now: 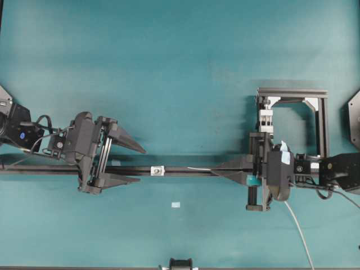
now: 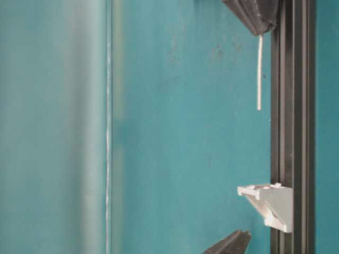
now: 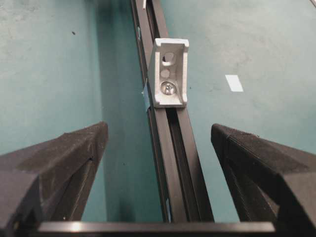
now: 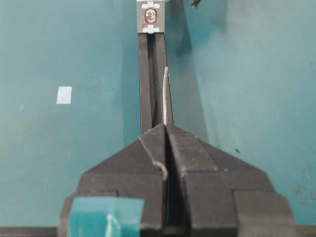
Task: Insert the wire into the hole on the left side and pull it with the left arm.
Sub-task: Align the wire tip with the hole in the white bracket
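On black rail (image 3: 173, 143), ribbed silver bracket (image 3: 170, 73)

The left hand (image 1: 132, 165) reaches in from the left edge, fingers spread wide and holding nothing — the right hand (image 1: 216, 167) stretches toward it, fingers pinched together.

tools: 2 (image 1: 126, 163) (image 1: 216, 169) | wire: 1 (image 4: 165, 96) | bracket: 1 (image 3: 169, 74) | rail: 1 (image 3: 175, 148) | tape squares: 1 (image 1: 176, 205)
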Motion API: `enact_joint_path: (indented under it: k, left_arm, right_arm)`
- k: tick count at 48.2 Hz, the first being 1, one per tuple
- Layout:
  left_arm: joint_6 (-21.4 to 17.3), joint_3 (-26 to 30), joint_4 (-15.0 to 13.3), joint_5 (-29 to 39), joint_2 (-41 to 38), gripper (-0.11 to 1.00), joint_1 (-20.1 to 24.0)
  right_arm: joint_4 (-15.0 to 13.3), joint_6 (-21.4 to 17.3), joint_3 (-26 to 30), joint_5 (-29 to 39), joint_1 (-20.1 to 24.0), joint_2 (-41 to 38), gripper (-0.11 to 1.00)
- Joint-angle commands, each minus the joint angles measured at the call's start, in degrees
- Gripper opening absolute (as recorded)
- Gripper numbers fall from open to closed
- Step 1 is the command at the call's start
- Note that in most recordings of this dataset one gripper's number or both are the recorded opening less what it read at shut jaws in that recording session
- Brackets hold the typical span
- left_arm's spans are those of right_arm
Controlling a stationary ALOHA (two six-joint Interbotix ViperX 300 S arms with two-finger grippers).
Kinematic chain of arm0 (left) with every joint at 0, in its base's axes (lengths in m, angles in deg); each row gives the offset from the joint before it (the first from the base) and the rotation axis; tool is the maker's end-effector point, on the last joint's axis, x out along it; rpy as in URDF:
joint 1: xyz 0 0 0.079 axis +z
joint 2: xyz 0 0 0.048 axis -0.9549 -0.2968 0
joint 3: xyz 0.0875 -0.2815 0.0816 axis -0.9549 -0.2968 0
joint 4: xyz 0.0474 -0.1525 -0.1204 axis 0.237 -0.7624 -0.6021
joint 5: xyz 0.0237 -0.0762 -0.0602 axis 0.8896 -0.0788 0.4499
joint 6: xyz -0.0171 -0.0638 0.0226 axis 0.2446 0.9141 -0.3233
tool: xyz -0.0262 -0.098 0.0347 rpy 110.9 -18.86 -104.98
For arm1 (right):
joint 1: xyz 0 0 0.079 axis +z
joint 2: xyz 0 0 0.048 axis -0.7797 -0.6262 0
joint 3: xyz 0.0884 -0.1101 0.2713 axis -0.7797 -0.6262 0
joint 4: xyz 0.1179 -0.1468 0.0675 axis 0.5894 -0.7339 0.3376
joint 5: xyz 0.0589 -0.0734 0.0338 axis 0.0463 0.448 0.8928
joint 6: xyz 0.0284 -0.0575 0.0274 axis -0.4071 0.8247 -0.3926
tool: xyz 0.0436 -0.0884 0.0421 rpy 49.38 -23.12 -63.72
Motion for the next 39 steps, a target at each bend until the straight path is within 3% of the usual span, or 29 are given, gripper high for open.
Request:
enact_joint_path:
  k: [1,12,39]
  left_arm:
    - [0.00,0.53,-0.18,-0.53,0.70,0.67,-0.09]
    - [0.00,0.79,-0.18,-0.53,0.70,0.67,0.00]
    - [-0.09,1.05,0.26,-0.53,0.88,0.67,0.09]
  right_arm:
    - [-0.18,-0.09,0.62,-0.62,0.26,0.62,0.03]
    - [-1.76,-0.09,0.97,-0.70,0.26,0.35,0.03]
    - [-1.76,-0.09,1.93,-4.13,0.26,-2.37,0.03]
